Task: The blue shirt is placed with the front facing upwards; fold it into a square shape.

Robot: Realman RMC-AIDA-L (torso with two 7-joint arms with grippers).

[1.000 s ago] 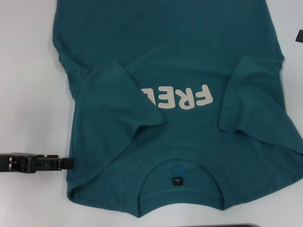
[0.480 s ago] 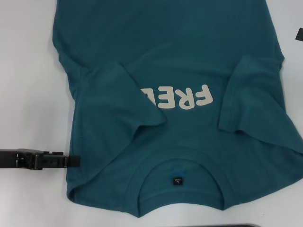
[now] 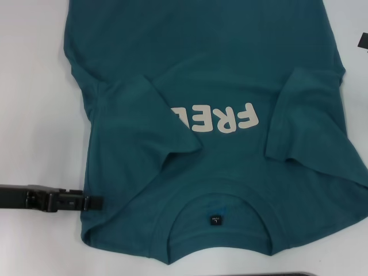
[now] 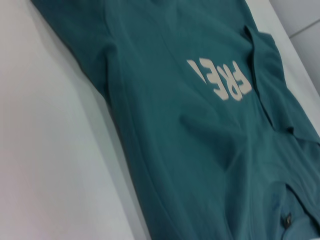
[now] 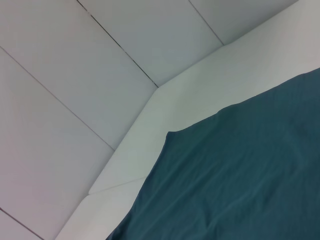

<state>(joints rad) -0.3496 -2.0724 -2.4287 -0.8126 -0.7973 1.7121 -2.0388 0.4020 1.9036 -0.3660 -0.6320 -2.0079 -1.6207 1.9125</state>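
Both sleeves folded over blue shirt (image 3: 218, 75), left claw (image 3: 95, 202) at its edge, grip unclear

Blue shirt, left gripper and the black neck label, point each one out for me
blue shirt (image 3: 218, 69), head view, plain chest cloth.
left gripper (image 3: 95, 202), head view, fingertips at shirt's edge.
black neck label (image 3: 214, 220), head view, label's middle.

Overhead head camera; low, oblique wrist cameras.

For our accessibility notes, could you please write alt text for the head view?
A blue shirt with cream "FREE" lettering lies front-up on a white table, both sleeves folded inward, collar nearest the camera. The left gripper reaches its left shoulder edge.
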